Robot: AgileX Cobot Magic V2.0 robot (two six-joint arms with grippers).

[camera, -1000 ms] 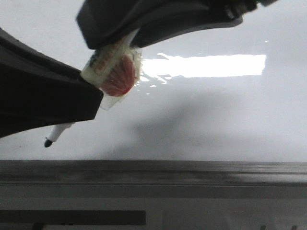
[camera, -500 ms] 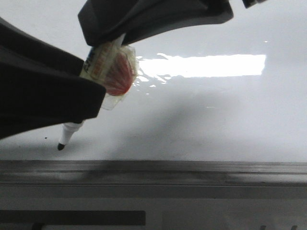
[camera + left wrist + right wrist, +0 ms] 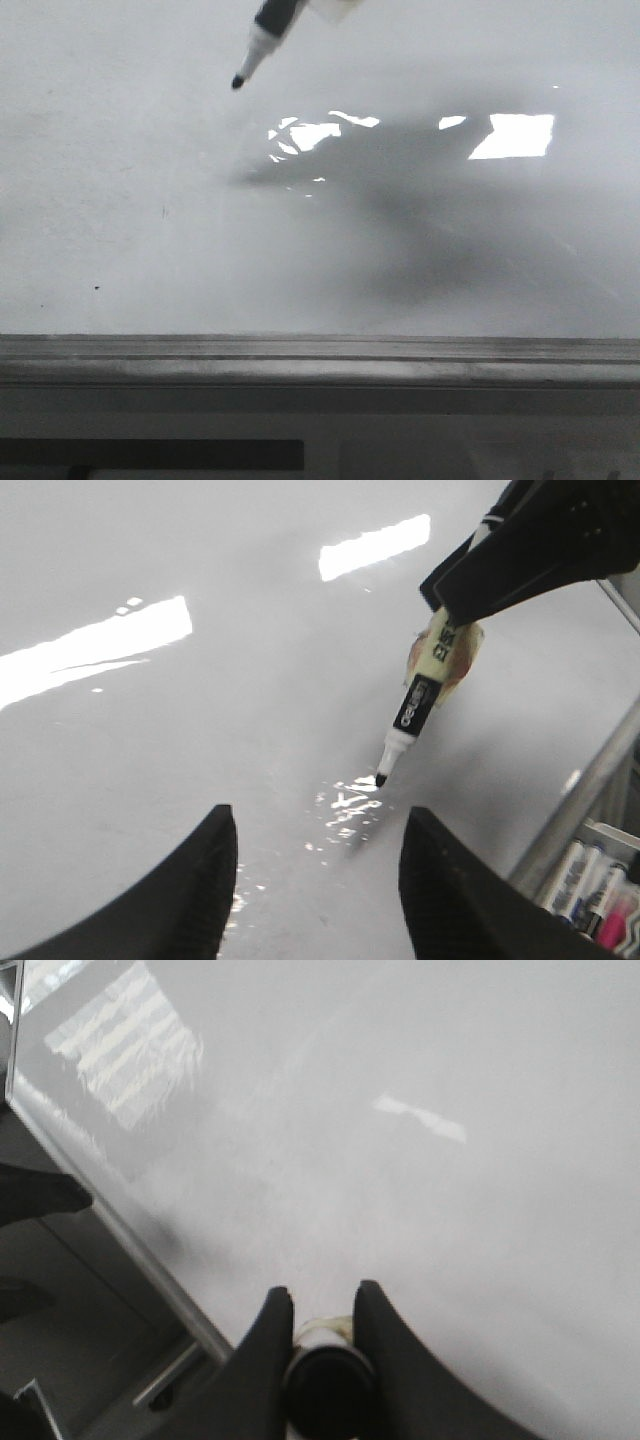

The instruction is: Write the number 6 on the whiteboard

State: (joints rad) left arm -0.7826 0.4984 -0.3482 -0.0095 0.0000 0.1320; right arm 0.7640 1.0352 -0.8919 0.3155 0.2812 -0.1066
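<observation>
The whiteboard fills the front view, with a grey rail at its near edge. No number 6 shows on it; only a tiny dark speck. A black-tipped marker reaches in from the top of the front view, its tip over the board's upper left. In the left wrist view my right gripper is shut on the marker, tip down at the board; contact is unclear. The right wrist view shows the jaws tight on the marker's black end. My left gripper is open and empty over the board.
Bright light glare lies on the board at the right. A tray with several spare markers sits beyond the rail in the left wrist view. The board's rail edge also shows in the right wrist view.
Both arms have left the front view. The marker tip has moved from the board's lower left up and to the right, to the top of the view. No line was left.
</observation>
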